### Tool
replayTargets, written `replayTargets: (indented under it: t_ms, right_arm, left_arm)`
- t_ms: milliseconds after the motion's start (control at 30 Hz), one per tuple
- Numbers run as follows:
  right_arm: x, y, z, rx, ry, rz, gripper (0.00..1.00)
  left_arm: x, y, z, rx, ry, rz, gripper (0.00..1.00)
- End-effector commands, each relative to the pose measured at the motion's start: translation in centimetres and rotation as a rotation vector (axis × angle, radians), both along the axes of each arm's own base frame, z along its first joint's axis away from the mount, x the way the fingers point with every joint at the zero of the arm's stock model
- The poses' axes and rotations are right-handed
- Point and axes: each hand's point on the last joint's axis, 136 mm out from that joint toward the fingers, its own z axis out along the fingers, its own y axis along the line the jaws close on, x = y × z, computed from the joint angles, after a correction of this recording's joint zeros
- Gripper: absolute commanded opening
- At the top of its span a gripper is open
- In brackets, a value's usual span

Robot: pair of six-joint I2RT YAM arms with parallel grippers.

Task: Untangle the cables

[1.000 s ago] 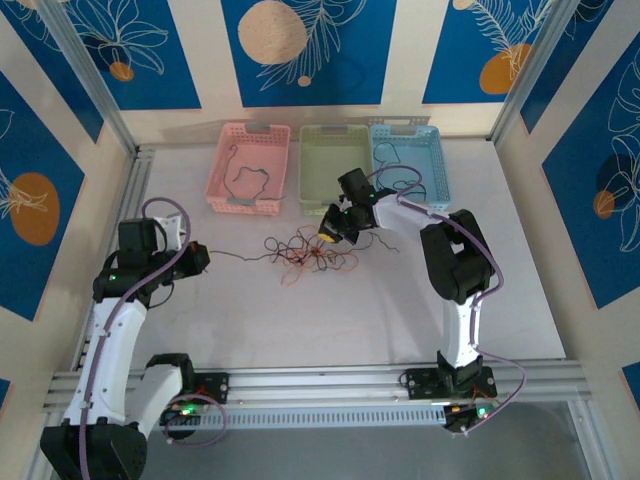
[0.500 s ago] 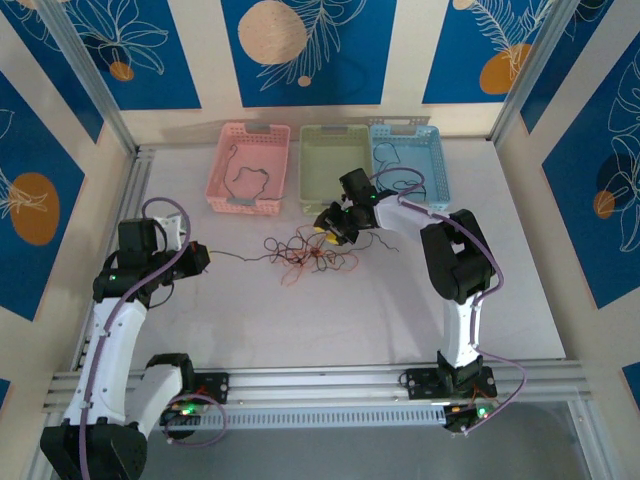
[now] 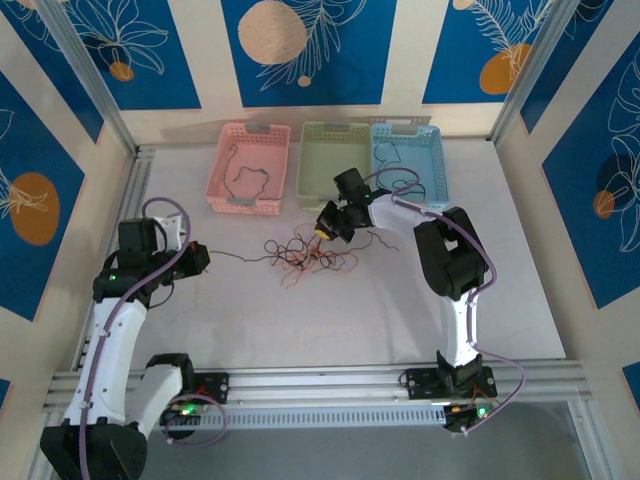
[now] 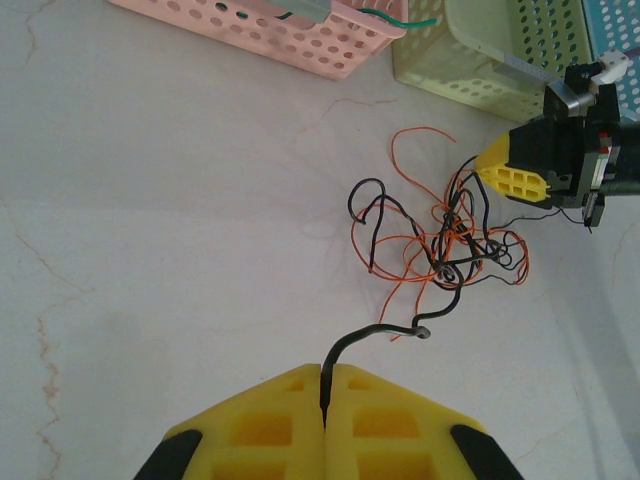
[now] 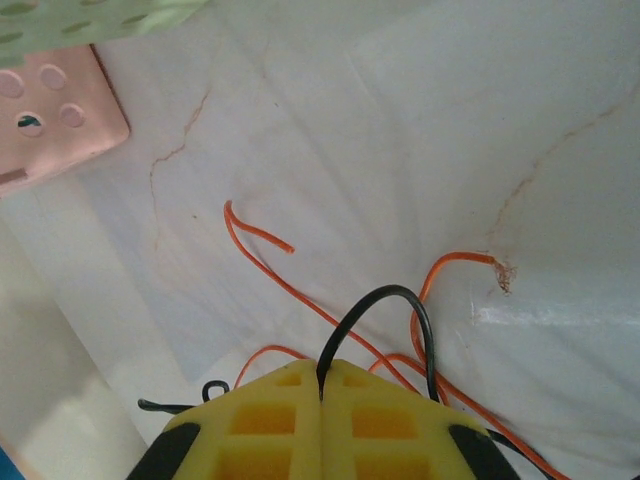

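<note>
**Both grippers pinch black strands, with the knot between them.**

Your left gripper has its jaws pressed together on the end of a black cable. That cable runs out to the clump of cables lying mid-table. Your right gripper sits at the clump's far side, near the green basket. Its jaws are closed on a black loop, with orange strands lying beneath. The risk, as I judge it, lies in pulling apart — if both strands feed the same snarl, the knot cinches tighter, or the whole clump drags along instead of loosening. A sharp tug could also slip the thin wire from the pads — so draw slowly.
</note>
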Motion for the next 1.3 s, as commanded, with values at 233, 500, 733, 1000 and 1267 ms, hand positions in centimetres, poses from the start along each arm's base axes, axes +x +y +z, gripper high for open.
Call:
replayTargets:
  t_ms: [233,500,733,1000,1267]
  right_arm:
    - [-1.1,-1.0,3.4,0.013,-0.119,0.015,0.0]
    - [-0.8,-3.2,8.4,0.146,-0.367,0.014,0.0]
    - [-2.2,-9.9,11.3,0.145,-0.529,0.019,0.0]
    - [-4.8,-23.6,10.0,-0.003,-0.546,-0.258,0.0]
    - [-8.5,-33.6,6.3,-0.174,-0.376,-0.636,0.0]
  left_arm:
    - [-0.1,-0.1,0.3,-0.014,-0.011,-0.005,0.0]
    - [-0.1,0.0,0.4,-0.008,-0.013,0.003,0.0]
    - [-0.1,0.1,0.4,-0.005,-0.012,0.004,0.0]
    - [-0.2,0.3,0.6,0.008,-0.025,0.015,0.0]
    - [-0.2,0.7,0.5,0.022,-0.022,0.029,0.0]
